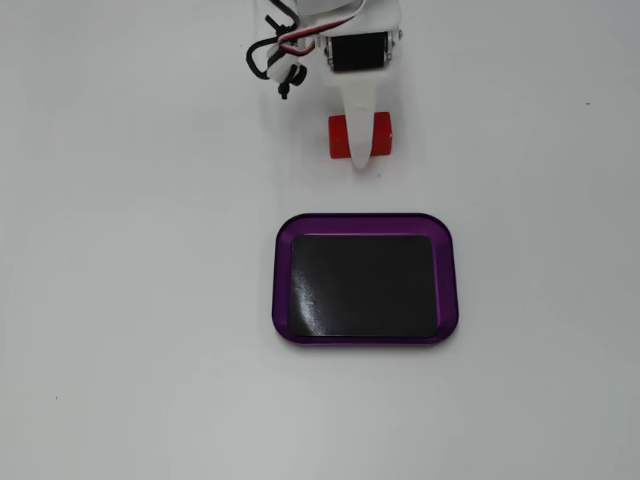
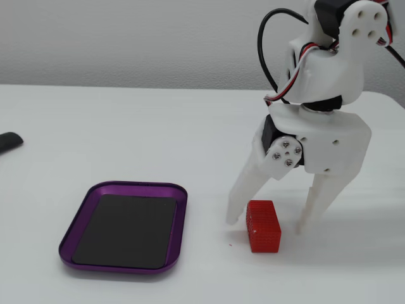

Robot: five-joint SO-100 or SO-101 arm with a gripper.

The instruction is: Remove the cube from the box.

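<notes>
In a fixed view from above, a white finger (image 1: 360,125) covers the middle of the cube (image 1: 340,137), and the arm (image 1: 345,40) is cut off by the top edge. In the side view, a dark object (image 2: 9,142) is cut by the left edge, too little to identify.

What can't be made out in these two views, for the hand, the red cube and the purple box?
- The cube: its middle is covered by a white finger in the top-down fixed view.
- The hand: the arm above it is cut off by the top edge in both fixed views.
- A dark object: cropped by the left edge in the side fixed view, unidentifiable.
- The box: nothing hidden; it holds nothing.
</notes>
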